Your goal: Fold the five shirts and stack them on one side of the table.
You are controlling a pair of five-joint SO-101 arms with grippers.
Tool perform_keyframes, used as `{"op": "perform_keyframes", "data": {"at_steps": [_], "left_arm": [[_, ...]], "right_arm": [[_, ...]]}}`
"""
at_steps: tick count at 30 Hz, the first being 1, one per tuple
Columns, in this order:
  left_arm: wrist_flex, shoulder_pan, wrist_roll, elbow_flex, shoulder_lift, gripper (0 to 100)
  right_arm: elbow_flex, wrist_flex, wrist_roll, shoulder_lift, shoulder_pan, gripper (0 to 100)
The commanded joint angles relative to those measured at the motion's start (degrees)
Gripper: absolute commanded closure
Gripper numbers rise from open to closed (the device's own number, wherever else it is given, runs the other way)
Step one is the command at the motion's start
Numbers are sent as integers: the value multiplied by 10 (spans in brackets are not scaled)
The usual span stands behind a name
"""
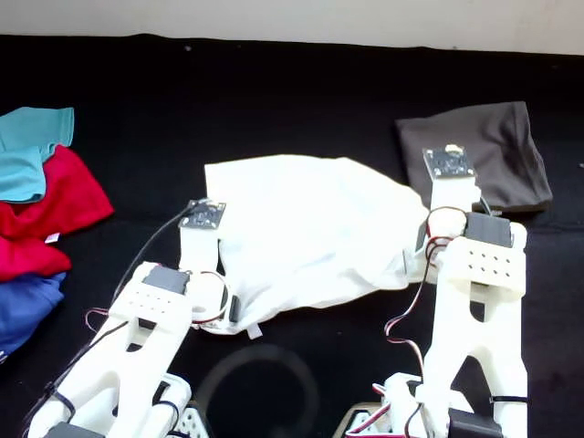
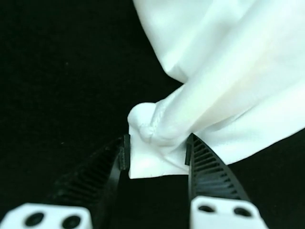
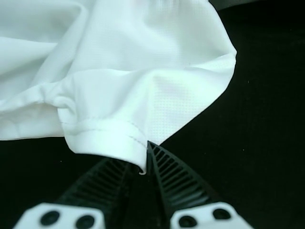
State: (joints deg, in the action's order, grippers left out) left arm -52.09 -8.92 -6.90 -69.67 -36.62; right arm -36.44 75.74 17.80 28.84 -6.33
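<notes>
- Pinching comes first: the right arm's fingers [image 3: 164,167] are pressed almost together on the stitched hem of the white shirt [image 1: 310,228], right at its corner.
- The left arm's fingers [image 2: 190,152] stand wider apart, but a thick bunch of the same shirt's edge lies between them, not yet clamped.
- Just beyond both sets of fingers the white shirt lies spread and rumpled on the black tabletop [image 1: 274,91], between the two hands. It is not folded yet, so by my reading this is shirt number two, just started.
- Past the right fingers, a grey shirt [image 1: 488,151] sits in a compact fold. That looks like the one finished piece and the start of the stack.
- Well out to the side of the left fingers, a teal shirt [image 1: 32,146], a red shirt [image 1: 55,210] and a blue shirt [image 1: 27,306] lie heaped and loose. I count three left to do.
- The white shirt's far edge runs just beside the grey one, so that side is tight. Beyond the cloth there is a broad strip of bare tabletop for a forward fold.
</notes>
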Motion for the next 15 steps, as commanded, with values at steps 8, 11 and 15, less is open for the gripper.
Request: {"op": "perform_keyframes", "data": {"at_steps": [8, 11, 15], "left_arm": [[-212, -7, 45, 180, -7, 800], [-220, -7, 101, 168, -3, 800], [-182, -7, 106, 109, -4, 800]], "right_arm": [[1, -4, 1, 19, 3, 992], [1, -6, 1, 19, 3, 992], [1, -6, 1, 19, 3, 992]]}}
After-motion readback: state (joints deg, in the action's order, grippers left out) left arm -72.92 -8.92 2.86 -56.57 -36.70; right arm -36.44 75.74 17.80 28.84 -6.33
